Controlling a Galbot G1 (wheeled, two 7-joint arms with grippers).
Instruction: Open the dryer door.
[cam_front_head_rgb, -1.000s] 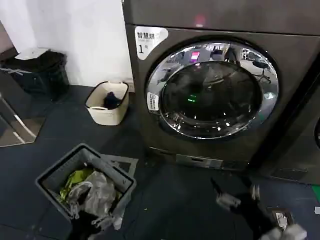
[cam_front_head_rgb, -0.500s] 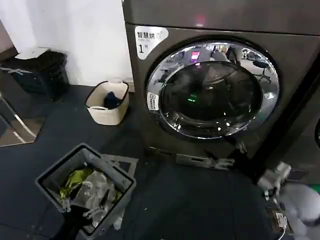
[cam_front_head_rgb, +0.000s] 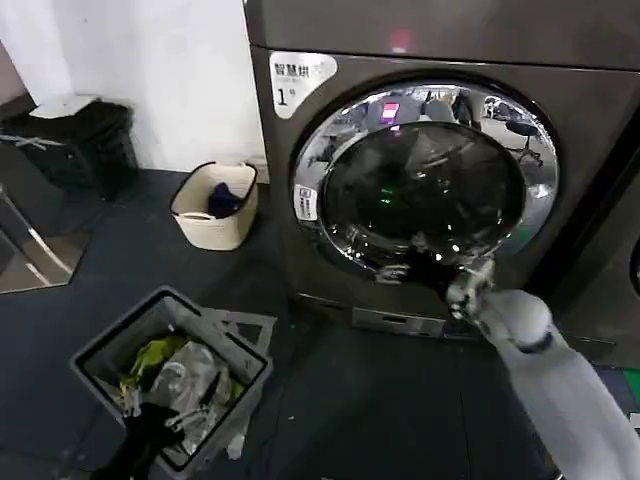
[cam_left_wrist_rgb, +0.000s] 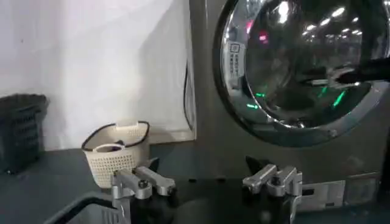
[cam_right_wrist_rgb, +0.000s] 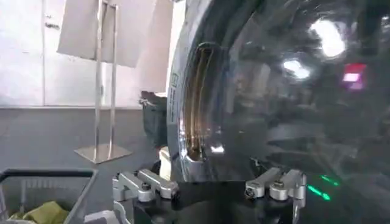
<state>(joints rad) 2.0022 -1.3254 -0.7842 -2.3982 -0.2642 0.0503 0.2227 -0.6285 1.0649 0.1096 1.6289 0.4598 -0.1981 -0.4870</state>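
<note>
At the bottom edge of the dryer door (cam_front_head_rgb: 437, 178), the right gripper (cam_front_head_rgb: 425, 270) sits with fingers spread wide, likely to catch the rim and pull. The door is shut on the dryer (cam_front_head_rgb: 300, 250). The left gripper (cam_left_wrist_rgb: 207, 182), also wide, waits low, well apart from the door.

Dryer door (cam_front_head_rgb: 425, 180) seen closed on dryer (cam_front_head_rgb: 300, 260), right gripper (cam_front_head_rgb: 420, 268) positioned at lower chrome rim, grey laundry basket (cam_front_head_rgb: 110, 345) on floor
</note>
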